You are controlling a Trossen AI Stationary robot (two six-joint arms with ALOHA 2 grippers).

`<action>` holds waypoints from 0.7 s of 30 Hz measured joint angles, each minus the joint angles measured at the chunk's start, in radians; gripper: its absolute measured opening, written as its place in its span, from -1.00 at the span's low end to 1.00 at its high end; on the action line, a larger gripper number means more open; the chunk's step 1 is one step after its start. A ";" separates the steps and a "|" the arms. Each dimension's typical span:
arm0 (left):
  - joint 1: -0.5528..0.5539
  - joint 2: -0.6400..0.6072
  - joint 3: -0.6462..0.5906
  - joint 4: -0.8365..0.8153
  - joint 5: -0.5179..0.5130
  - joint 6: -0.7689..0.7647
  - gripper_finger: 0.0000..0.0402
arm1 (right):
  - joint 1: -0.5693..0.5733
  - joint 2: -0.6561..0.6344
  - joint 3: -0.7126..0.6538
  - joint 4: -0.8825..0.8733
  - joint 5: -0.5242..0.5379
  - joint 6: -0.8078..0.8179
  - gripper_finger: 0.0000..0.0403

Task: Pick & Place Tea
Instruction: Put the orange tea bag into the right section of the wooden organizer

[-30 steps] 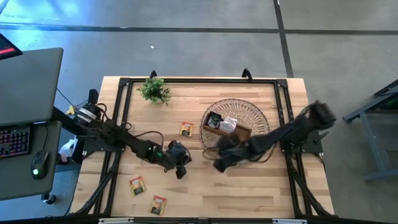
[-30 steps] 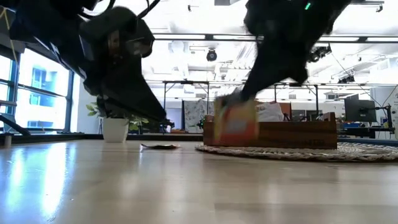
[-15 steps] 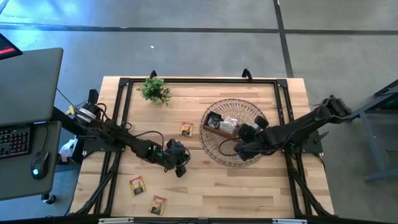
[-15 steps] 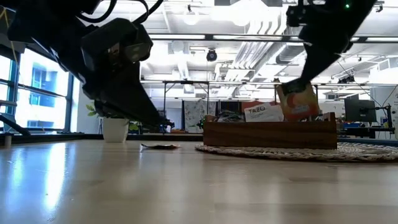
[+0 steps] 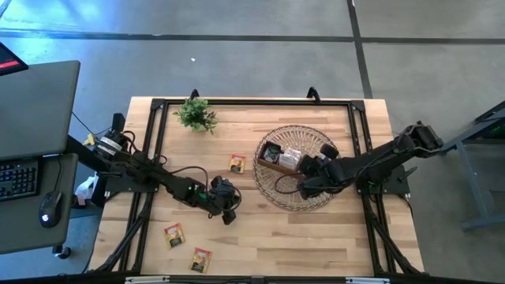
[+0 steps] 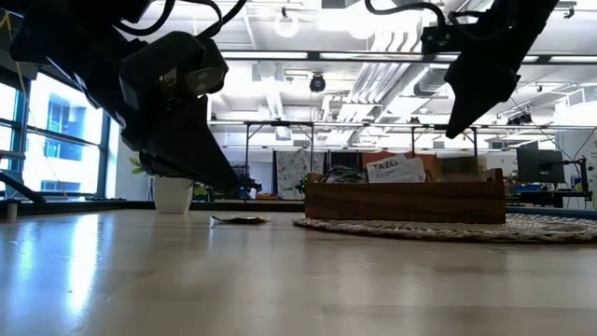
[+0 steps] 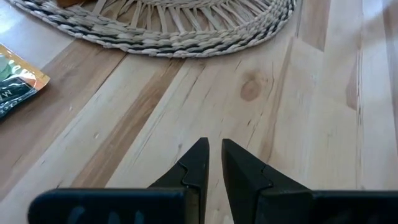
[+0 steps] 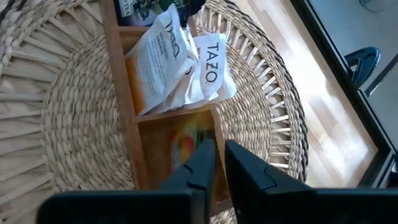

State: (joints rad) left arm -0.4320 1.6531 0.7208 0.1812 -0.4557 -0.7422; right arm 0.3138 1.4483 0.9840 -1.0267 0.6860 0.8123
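The wicker basket [image 5: 316, 201] holds the brown wooden tray [image 5: 278, 166]. In the right wrist view an orange tea packet [image 8: 183, 146] lies blurred in the tray's end compartment. White packets [image 8: 177, 56] fill the middle compartment. My right gripper [image 8: 219, 155] hovers just above that orange packet, its fingers close together and holding nothing; the low view shows my right gripper [image 6: 464, 117] raised over the tray [image 6: 401, 201]. Three more packets lie flat on the table [image 5: 237, 163] [image 5: 173, 234] [image 5: 200, 259]. My left gripper [image 7: 215, 146] waits shut, low over the table, left of the basket.
A small green plant [image 5: 196, 114] in a white pot stands near the table's far left corner. The black frame rails [image 5: 158, 134] run along the table's sides. Bare wood lies between the basket and the near edge. One packet [image 7: 12, 87] lies just ahead of my left gripper.
My right gripper carried an orange packet from the basket's near left rim up and toward the far right, over the tray. The packet no longer hangs below the fingers and now lies in the tray's end compartment. The gripper has risen a little.
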 joint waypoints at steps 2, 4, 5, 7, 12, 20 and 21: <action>0.000 0.000 0.000 -0.002 0.000 0.000 -0.78 | 0.000 0.000 0.000 -0.002 0.000 -0.009 -0.71; 0.000 0.000 0.000 -0.010 0.000 0.000 -0.78 | 0.000 0.000 0.000 -0.005 0.013 -0.008 -0.62; 0.000 0.000 0.000 -0.020 0.000 0.000 -0.78 | 0.000 0.000 0.003 -0.006 0.015 -0.009 -0.58; 0.000 -0.020 0.000 -0.075 0.000 0.000 -0.78 | 0.000 0.000 0.015 0.018 0.016 -0.009 -0.52; 0.000 -0.111 0.000 -0.233 -0.032 -0.030 -0.78 | 0.012 0.000 0.015 0.391 0.003 -0.185 -0.48; 0.000 -0.275 0.001 -0.449 -0.087 -0.069 -0.78 | -0.001 0.132 -0.016 1.121 -0.159 -0.538 -0.48; 0.000 -0.294 0.001 -0.477 -0.092 -0.074 -0.78 | -0.011 0.168 -0.016 1.172 -0.186 -0.564 -0.48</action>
State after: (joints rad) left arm -0.4320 1.3592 0.7216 -0.2960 -0.5478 -0.8162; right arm 0.3030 1.6164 0.9685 0.1457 0.4996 0.2484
